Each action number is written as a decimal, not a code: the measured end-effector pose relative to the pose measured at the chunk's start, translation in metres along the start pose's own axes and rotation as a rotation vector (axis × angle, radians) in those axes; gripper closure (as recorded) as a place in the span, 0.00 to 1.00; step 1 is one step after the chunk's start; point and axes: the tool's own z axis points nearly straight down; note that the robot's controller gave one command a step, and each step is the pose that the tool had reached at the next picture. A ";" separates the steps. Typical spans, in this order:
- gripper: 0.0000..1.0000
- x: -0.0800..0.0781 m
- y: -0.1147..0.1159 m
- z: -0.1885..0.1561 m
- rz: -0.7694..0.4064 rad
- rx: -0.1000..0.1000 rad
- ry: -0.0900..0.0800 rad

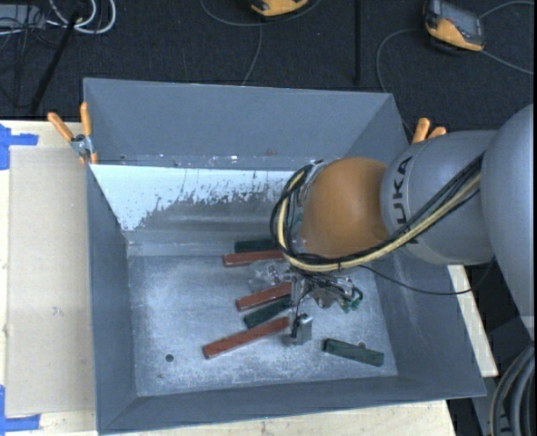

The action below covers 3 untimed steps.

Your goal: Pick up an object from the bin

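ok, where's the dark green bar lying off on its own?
Camera view: the dark green bar lies on the bin floor, lower right, just right of the hand and the long brown bar.

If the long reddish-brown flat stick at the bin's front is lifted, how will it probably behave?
The long reddish-brown flat stick lies straight, so it is probably stiff. Being flat, it should not roll. Long, it may tilt if held at one end.

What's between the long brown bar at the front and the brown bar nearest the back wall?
In the camera view, a shorter brown bar and a dark green bar, lying side by side.
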 end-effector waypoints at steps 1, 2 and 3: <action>1.00 0.000 -0.002 0.000 0.002 0.002 -0.002; 1.00 -0.015 -0.014 -0.025 -0.076 0.004 -0.005; 1.00 -0.066 0.019 -0.085 -0.173 0.004 -0.011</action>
